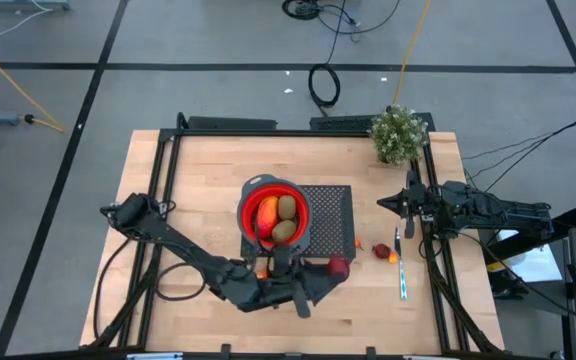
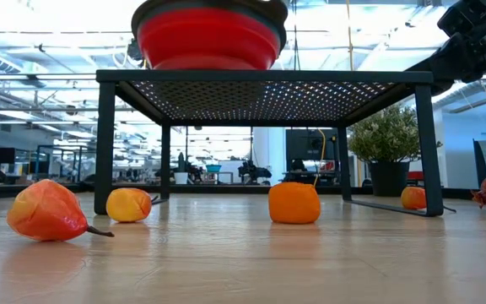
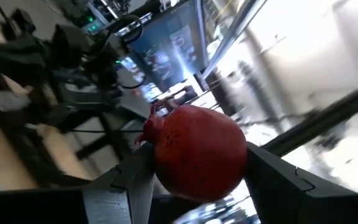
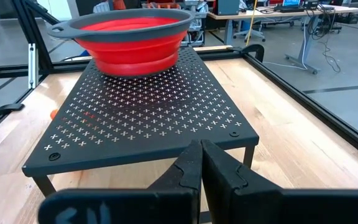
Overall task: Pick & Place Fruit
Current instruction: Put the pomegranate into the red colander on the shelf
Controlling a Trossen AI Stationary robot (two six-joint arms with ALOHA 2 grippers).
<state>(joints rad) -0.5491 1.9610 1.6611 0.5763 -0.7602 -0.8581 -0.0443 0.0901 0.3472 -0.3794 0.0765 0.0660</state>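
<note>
While two brown ovals [image 1: 285,219] and a red-orange piece [image 1: 265,215] are sitting in the red bowl [image 1: 299,200], the left gripper [image 1: 330,268] is pinching a dark red fruit [image 3: 199,151] high above the tabletop, the right gripper [image 1: 386,204] is waiting pressed together at the right edge, and several pieces are lying loose.

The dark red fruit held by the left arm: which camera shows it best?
The left wrist view: the dark red fruit fills it, clamped between the fingers. The high view shows only a small red spot. The low and right wrist views do not clearly show it.
</note>
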